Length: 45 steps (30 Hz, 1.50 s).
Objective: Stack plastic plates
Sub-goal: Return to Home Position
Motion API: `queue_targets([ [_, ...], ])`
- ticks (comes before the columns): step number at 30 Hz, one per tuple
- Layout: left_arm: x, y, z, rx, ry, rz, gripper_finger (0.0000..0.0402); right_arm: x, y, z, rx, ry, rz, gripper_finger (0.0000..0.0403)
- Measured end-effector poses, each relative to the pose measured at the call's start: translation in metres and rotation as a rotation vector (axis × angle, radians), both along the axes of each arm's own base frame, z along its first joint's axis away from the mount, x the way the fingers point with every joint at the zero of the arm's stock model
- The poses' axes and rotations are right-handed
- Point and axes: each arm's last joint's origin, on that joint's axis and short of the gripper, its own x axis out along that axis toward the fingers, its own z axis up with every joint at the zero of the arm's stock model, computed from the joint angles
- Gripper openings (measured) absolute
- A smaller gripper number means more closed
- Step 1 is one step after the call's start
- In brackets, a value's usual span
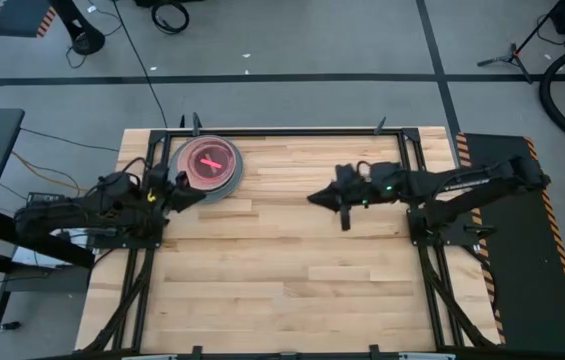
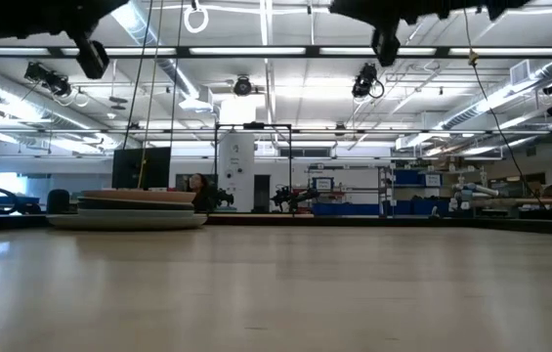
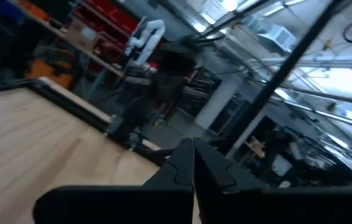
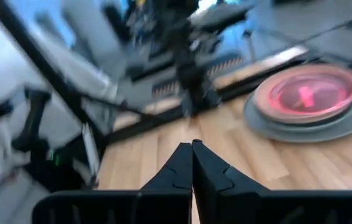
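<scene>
**Stack built, only homing left**

Plastic plates (image 1: 207,166) sit as one pile at the table's (image 1: 292,280) far corner, on the left arm's side. Left gripper (image 1: 192,194) is just beside the pile, right gripper (image 1: 318,198) well apart at mid-table. Both finger pairs pinched together, empty

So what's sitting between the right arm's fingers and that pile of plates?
Nothing: the high view shows only bare wooden table between the fingers and the plate stack.
</scene>
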Motion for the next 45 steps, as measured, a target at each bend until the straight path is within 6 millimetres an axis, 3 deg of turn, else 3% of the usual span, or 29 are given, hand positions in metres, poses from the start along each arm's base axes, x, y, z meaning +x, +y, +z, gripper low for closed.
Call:
queue_targets([
  [4, 0.000, -0.002, 0.000, 0.053, -0.001, 0.010, 0.0007, -0.030, -0.011, -0.023, 0.092, -0.087, -0.061, 0.0005],
  [8, 0.001, -0.001, -0.001, -0.085, 0.007, 0.030, 0.0020, -0.056, -0.015, -0.040, 0.173, -0.107, -0.116, 0.0008],
  [12, 0.000, 0.000, 0.000, -0.219, -0.016, 0.029, 0.0023, -0.074, -0.016, -0.044, 0.148, -0.150, -0.121, 0.0009],
  [21, 0.000, 0.001, 0.003, -0.233, -0.052, 0.078, 0.0026, -0.103, -0.016, -0.051, 0.010, -0.207, -0.105, 0.0010],
  [26, -0.001, -0.003, 0.005, 0.033, -0.055, 0.037, 0.0027, -0.117, -0.010, -0.059, -0.062, -0.257, 0.001, 0.0011],
  [33, -0.002, -0.007, 0.007, 0.273, -0.078, 0.025, 0.0027, -0.143, -0.003, -0.073, -0.048, -0.393, 0.092, 0.0013],
  [40, -0.002, -0.010, 0.007, 0.400, -0.093, -0.045, 0.0027, -0.161, -0.002, -0.090, -0.043, -0.518, 0.093, 0.0014],
  [45, -0.001, -0.010, 0.001, 0.428, -0.034, -0.051, 0.0027, -0.160, -0.003, -0.097, -0.050, -0.491, 0.039, 0.0016],
])
